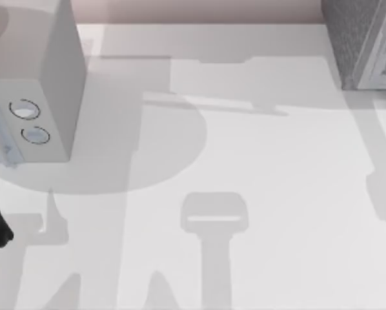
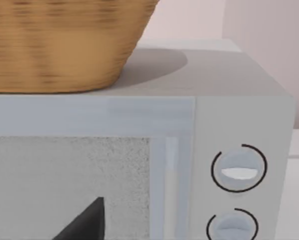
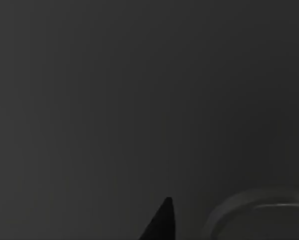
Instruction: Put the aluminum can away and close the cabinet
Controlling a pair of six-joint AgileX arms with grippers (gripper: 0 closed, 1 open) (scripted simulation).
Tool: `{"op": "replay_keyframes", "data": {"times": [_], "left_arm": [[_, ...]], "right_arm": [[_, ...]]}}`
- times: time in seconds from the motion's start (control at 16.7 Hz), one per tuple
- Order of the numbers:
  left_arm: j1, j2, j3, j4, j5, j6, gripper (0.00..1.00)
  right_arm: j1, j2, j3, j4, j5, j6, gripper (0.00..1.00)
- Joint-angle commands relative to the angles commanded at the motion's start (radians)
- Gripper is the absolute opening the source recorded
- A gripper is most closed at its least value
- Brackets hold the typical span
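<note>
Though R wrist view dark, L gripper (image 2: 87,223) by dialed box (image 2: 238,118).

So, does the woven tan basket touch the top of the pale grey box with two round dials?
Touching. In the left wrist view, the woven tan basket rests directly on the flat top of the pale grey box with two round dials; no gap shows beneath its base.

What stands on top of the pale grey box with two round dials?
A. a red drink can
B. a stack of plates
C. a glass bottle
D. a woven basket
D: in the left wrist view a tan woven basket rests on the flat top of the pale grey box, above its two round dials, and casts a shadow on that top.
</note>
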Motion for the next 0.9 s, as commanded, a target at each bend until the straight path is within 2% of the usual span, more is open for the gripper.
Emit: {"op": "replay_keyframes", "data": {"times": [0.18,0.24,0.9], "left_arm": [[0.0,0.0,0.0,0.0,0.0,0.0,1.0],[0.0,0.0,0.0,0.0,0.0,0.0,1.0],[0.0,0.0,0.0,0.0,0.0,0.0,1.0]], "right_arm": [[0.0,0.0,0.0,0.0,0.0,0.0,0.98],[0.0,0.0,0.0,0.0,0.0,0.0,1.0],[0.001,-0.021,-0.028,0.007,-0.001,0.0,1.0]]}}
